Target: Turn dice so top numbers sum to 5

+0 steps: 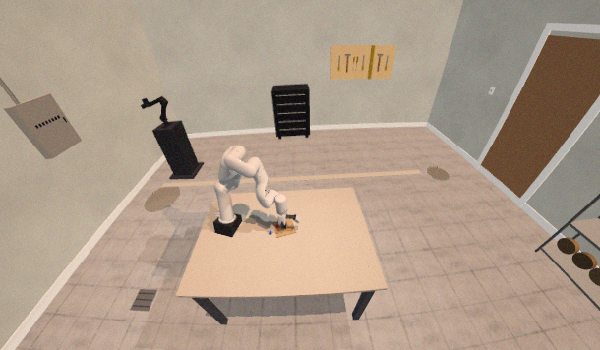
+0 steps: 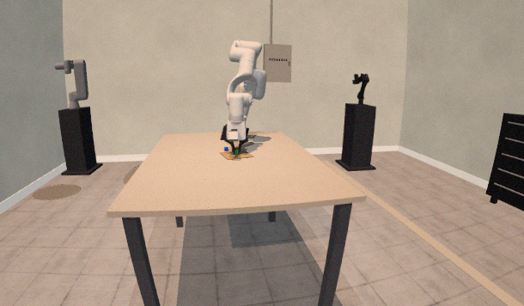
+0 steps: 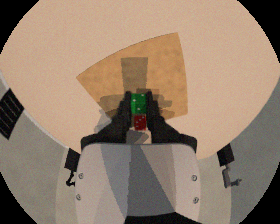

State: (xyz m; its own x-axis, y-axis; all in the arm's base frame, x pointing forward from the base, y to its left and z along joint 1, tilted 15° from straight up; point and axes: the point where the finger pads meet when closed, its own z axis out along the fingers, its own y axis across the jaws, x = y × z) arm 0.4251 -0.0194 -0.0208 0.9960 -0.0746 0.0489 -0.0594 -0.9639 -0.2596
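Tabletop (image 1: 284, 270) (image 2: 240, 185) (image 3: 231, 75), blue die (image 1: 270, 232) (image 2: 226, 149) (outside wrist view).

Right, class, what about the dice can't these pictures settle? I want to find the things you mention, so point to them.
- Blue die (image 1: 270, 232) (image 2: 226, 149): number too small, top and exterior views.
- Green die (image 2: 236, 151) (image 3: 138, 103) and red die (image 1: 277, 226) (image 2: 237, 148) (image 3: 140, 122): pips too blurred to count, wrist view.
- Green die's underside: hidden by its own body, wrist view.
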